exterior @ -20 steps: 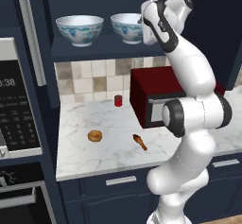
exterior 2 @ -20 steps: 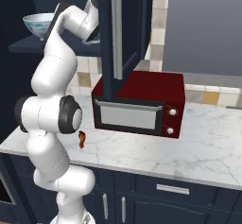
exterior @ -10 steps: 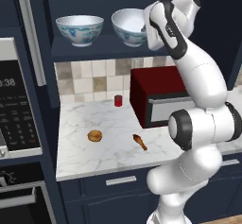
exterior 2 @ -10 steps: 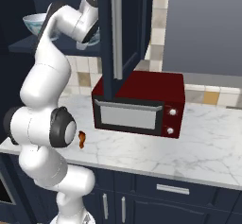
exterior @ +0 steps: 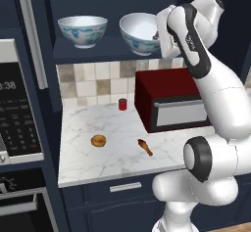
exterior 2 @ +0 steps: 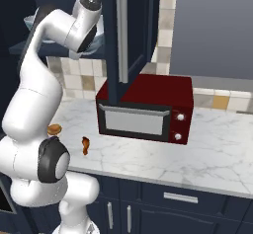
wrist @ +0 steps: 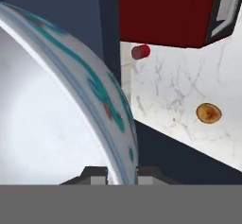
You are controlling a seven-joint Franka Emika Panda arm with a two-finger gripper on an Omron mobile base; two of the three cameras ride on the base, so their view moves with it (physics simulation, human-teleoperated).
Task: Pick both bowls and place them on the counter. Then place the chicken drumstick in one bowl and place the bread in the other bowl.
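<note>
My gripper (wrist: 122, 175) is clamped on the rim of the right bowl (exterior: 141, 32), held tilted, lifted off the shelf (exterior: 105, 51). The left bowl (exterior: 83, 30) waits there; bread (exterior: 98, 140) and chicken drumstick (exterior: 145, 147) sit around the middle of the counter. Nothing is placed yet.

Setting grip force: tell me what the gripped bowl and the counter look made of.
Round white bowl with teal painted pattern, its rim between the shut fingers: likely glazed porcelain, given its glossy sheen and thin rim. White grey-veined counter slab: looks like polished marble, though the veining could be imitation.
</note>
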